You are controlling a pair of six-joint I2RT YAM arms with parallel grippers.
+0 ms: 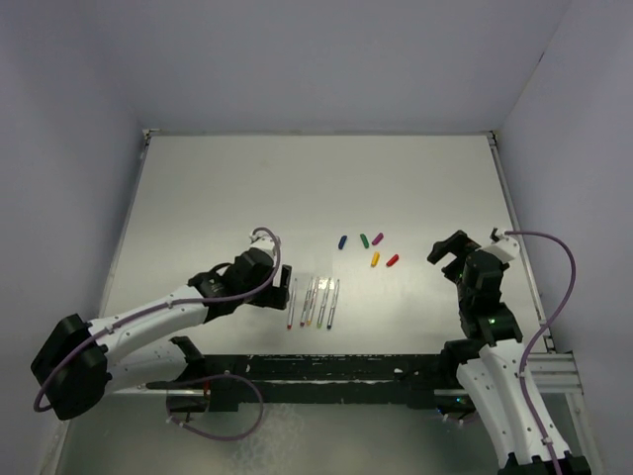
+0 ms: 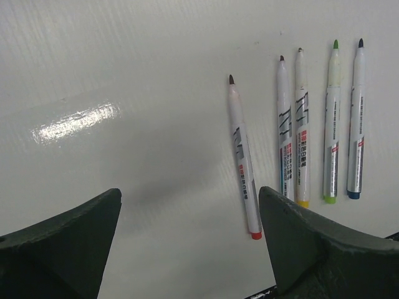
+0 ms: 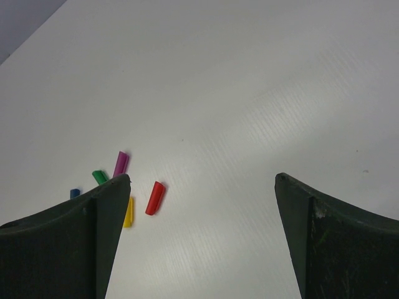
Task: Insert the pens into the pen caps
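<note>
Several pens (image 1: 314,302) lie side by side on the white table, tips pointing away from the arms. In the left wrist view the red-ended pen (image 2: 243,156) lies just inside my right-hand finger, and the other pens (image 2: 302,124) lie further right. My left gripper (image 2: 190,193) hangs open just left of the row (image 1: 273,287), holding nothing. The pen caps lie loose beyond the pens: blue (image 1: 343,240), green (image 1: 364,239), purple (image 1: 378,238), yellow (image 1: 375,259), red (image 1: 393,260). My right gripper (image 1: 450,252) is open and empty (image 3: 202,177), with the red cap (image 3: 155,198) to its left.
The white table (image 1: 316,188) is walled by grey panels at the back and sides. A black rail (image 1: 326,371) with the arm bases runs along the near edge, just behind the pens' ends.
</note>
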